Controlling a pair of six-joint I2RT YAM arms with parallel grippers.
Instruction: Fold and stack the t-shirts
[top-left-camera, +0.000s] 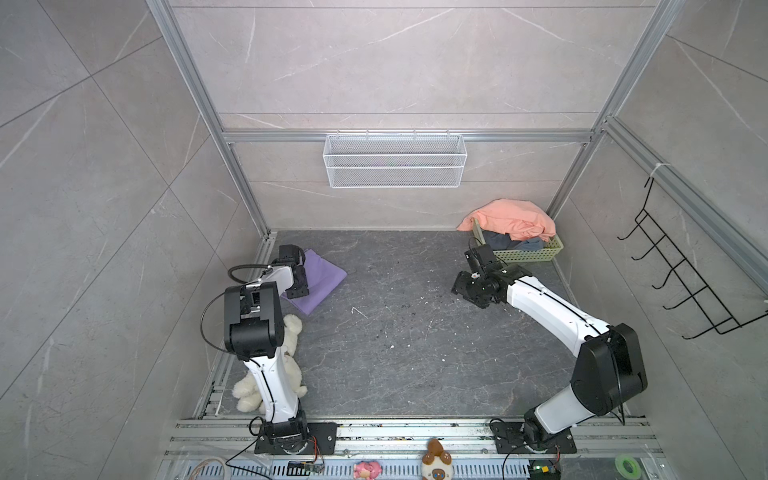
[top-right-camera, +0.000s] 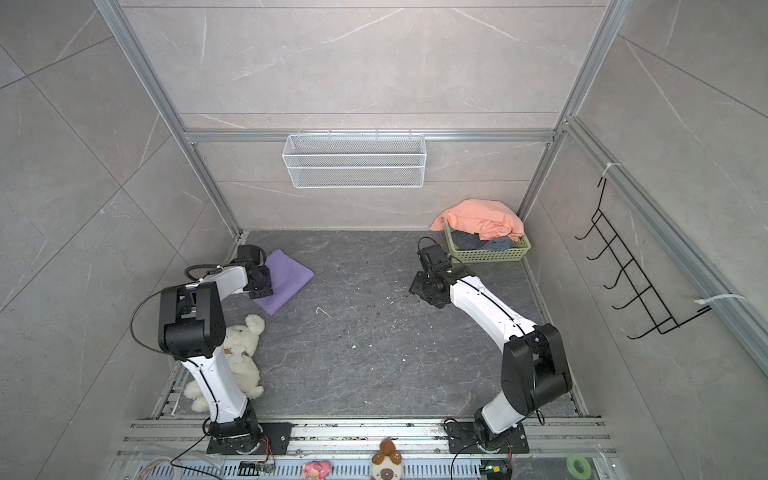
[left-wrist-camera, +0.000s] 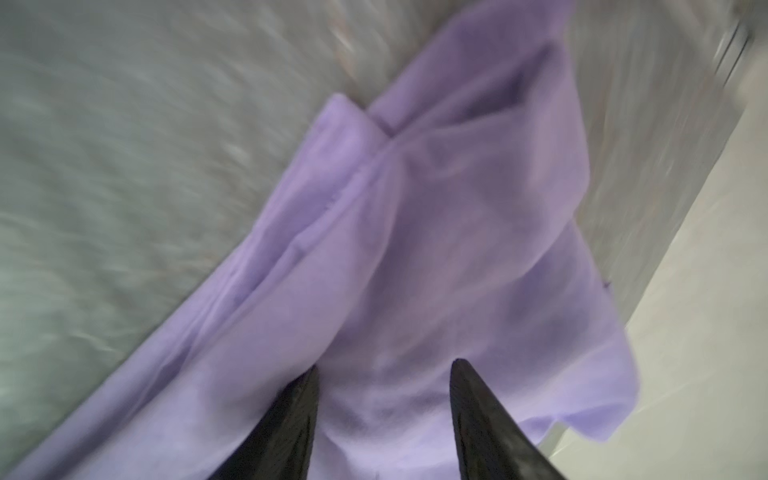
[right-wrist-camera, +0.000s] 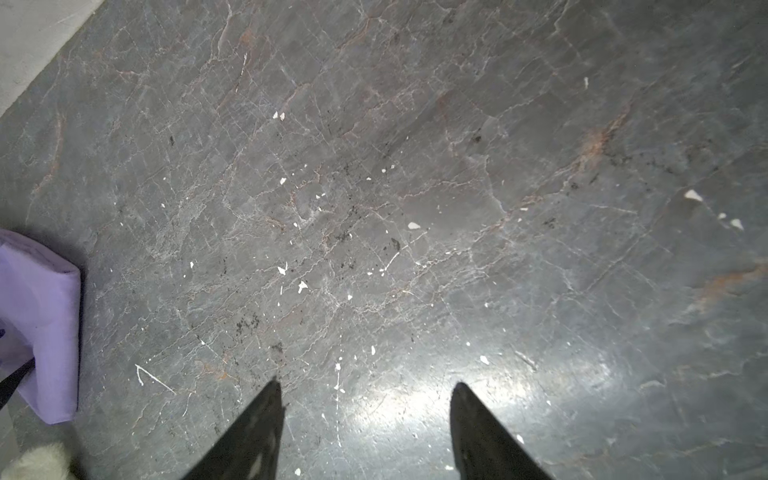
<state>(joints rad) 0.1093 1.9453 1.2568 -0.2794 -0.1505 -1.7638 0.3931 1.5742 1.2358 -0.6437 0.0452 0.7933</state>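
Note:
A lilac-purple t-shirt (top-left-camera: 322, 282) (top-right-camera: 286, 282) lies folded on the dark table at the back left. My left gripper (top-left-camera: 297, 289) (top-right-camera: 259, 286) hangs over the shirt's left edge. In the blurred left wrist view its gripper (left-wrist-camera: 384, 365) is open, with the purple cloth (left-wrist-camera: 436, 249) under and between the two black fingers. A salmon-orange t-shirt (top-left-camera: 511, 220) (top-right-camera: 482, 218) is heaped over a slate-grey one (top-left-camera: 503, 241) in a green basket (top-left-camera: 536, 251) at the back right. My right gripper (top-left-camera: 459, 289) (right-wrist-camera: 365, 384) is open over bare table, holding nothing.
A cream plush dog (top-left-camera: 291, 332) (top-right-camera: 245, 345) lies beside the left arm, just in front of the purple shirt. A white wire basket (top-left-camera: 395, 162) hangs on the back wall. A black hook rack (top-left-camera: 685, 282) hangs on the right wall. Small toys sit by the front rail.

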